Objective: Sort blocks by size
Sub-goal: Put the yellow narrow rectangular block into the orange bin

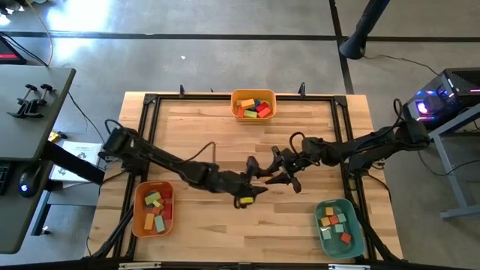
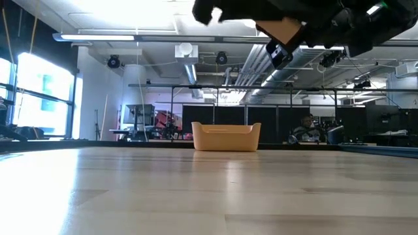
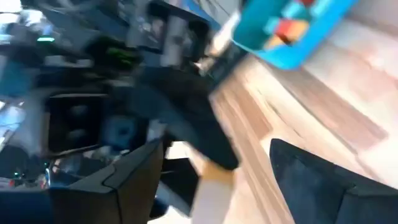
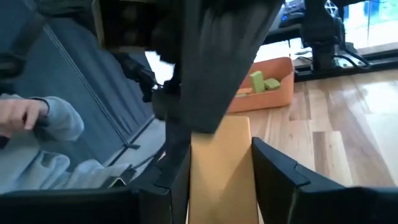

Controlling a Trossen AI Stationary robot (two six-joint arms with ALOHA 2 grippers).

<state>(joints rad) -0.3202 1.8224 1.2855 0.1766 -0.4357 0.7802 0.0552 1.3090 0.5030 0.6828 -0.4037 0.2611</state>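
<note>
A tan wooden block (image 4: 221, 168) is held above the middle of the table, between the two grippers. My right gripper (image 4: 221, 186) reaches in from the table's right and is shut on it. My left gripper (image 3: 224, 186) comes from the left and stands open, its fingers wide apart on either side of the block's other end (image 3: 214, 190). In the high view the grippers meet at the table's centre, the left gripper (image 1: 251, 192) beside the right gripper (image 1: 276, 177), with the block (image 1: 245, 201) showing yellow. The low view shows the block (image 2: 284, 29) high above the table top. My right gripper pinches the block's two long sides (image 4: 239, 180) between its two fingers. The fingers come about level from the table's right and lie along the block, whose far end sticks out past them. The block is lifted clear of the table. My left gripper covers the block's far end; whether it touches the block, I cannot tell.
An orange bin (image 1: 253, 104) with blocks stands at the far edge's middle. A second orange bin (image 1: 153, 208) stands near left and a teal bin (image 1: 339, 225) near right, both with blocks. A person's hand (image 4: 25, 115) shows beyond the table.
</note>
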